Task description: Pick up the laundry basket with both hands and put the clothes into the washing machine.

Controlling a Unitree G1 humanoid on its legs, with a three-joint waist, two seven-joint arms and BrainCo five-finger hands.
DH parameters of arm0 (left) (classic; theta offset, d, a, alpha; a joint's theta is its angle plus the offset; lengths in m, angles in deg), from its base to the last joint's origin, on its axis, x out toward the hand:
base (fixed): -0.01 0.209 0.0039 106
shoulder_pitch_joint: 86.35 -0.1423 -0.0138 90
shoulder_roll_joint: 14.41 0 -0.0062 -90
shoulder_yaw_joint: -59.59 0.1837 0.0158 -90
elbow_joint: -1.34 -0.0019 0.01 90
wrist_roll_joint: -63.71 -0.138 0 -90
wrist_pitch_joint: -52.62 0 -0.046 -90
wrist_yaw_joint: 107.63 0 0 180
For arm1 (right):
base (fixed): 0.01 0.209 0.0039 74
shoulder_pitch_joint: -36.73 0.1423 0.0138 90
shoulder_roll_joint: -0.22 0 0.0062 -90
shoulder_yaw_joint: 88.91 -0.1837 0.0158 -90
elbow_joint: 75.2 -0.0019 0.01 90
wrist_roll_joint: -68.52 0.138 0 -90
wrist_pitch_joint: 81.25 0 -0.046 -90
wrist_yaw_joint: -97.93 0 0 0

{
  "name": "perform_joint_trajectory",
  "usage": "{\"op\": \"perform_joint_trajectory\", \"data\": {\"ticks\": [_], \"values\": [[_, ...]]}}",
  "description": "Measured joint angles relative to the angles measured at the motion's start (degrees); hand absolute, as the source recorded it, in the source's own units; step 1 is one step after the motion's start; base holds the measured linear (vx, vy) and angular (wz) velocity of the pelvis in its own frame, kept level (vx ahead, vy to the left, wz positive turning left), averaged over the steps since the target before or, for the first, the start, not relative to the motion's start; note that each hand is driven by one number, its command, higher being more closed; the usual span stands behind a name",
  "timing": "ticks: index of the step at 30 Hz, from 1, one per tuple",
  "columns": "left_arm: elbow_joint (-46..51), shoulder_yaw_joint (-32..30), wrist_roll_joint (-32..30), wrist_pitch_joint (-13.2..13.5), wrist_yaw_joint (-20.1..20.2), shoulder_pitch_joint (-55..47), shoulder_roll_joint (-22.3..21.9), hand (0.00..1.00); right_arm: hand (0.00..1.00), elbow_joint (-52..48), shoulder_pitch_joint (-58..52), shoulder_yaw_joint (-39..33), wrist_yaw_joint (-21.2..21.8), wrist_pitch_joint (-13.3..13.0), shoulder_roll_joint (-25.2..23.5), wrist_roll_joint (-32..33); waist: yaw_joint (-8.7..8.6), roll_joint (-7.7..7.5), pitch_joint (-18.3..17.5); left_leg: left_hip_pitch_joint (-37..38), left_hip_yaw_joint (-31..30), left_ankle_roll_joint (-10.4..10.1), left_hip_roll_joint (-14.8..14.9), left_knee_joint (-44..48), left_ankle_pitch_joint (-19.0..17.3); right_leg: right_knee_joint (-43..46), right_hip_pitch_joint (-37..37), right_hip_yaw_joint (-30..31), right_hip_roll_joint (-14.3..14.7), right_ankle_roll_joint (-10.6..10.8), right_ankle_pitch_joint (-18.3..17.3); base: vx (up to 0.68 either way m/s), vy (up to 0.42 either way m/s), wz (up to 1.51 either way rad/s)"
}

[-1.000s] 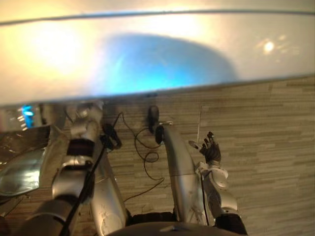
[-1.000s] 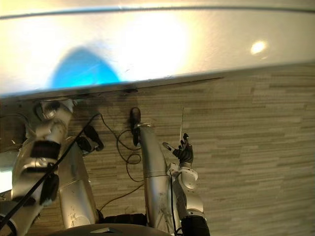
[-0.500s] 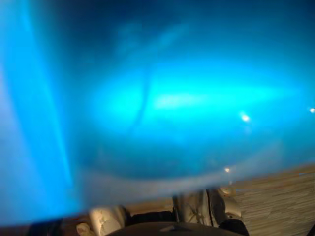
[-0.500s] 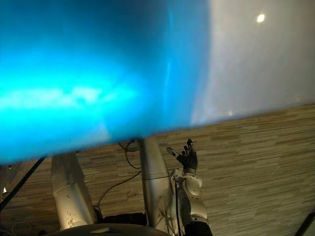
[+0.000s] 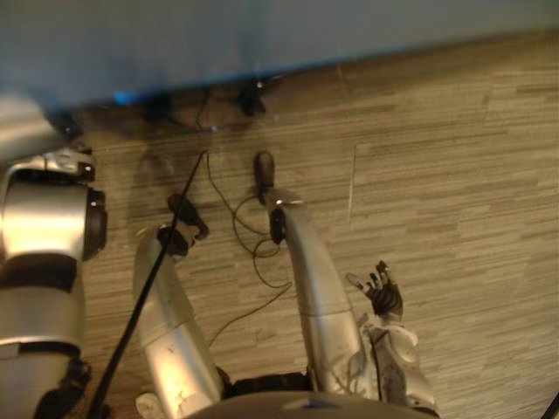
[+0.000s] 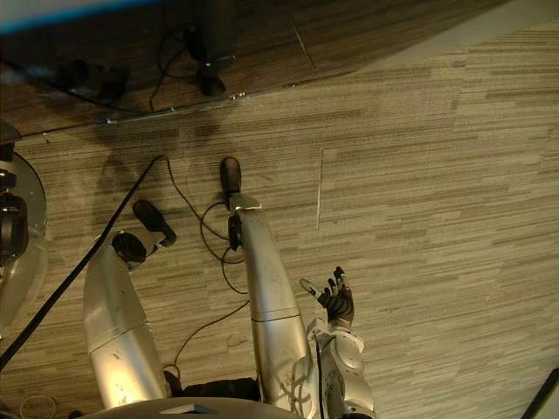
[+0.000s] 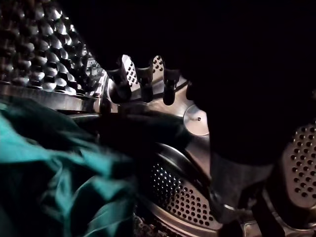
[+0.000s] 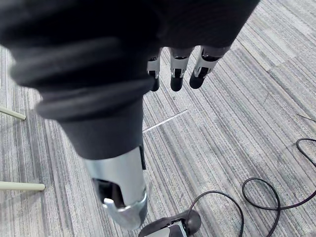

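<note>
The perforated steel washing machine drum (image 7: 182, 197) is enclosing the left hand (image 7: 144, 79), whose fingers are hanging relaxed and grasping nothing. A teal garment (image 7: 59, 168) is lying inside the drum, just beside that hand. The right hand (image 6: 336, 303) is hanging at 5 o'clock in the eye views, fingers spread and empty. Judged from this, the loading step is nearing completion. The next move is calling for a straight withdrawal of the left hand without snagging the cloth.

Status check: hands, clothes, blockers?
Left hand open inside washer drum. Right hand open, empty, above floor. Teal cloth lying in drum. No blocker seen.
</note>
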Motion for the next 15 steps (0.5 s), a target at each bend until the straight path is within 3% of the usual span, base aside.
{"op": "perform_joint_trajectory", "data": {"ticks": [9, 15], "values": [[3.9, -1.8, 0.1, 0.1, 0.6, -3.2, 0.0, 0.0, 0.0, 0.8, 0.0, 0.4, 0.3, 0.1, 0.5, 0.5, -0.14, 0.04, 0.0, 0.1, -0.3, -0.1, 0.0, 0.1, 0.4, 0.3, 0.2, -0.2, 0.0, -0.2, 0.4, 0.0, 0.0, 0.0], [20.3, -4.8, 6.0, 3.1, 0.9, -25.9, -3.0, 0.0, 0.0, 1.1, 0.2, 0.1, 0.1, 1.4, 0.7, -0.3, 0.41, 0.17, -0.1, 5.3, -0.6, -0.3, -0.4, -1.2, 0.7, -0.7, 5.6, -0.6, -0.2, 0.1, -0.1, -0.01, -0.009, 0.07]]}}
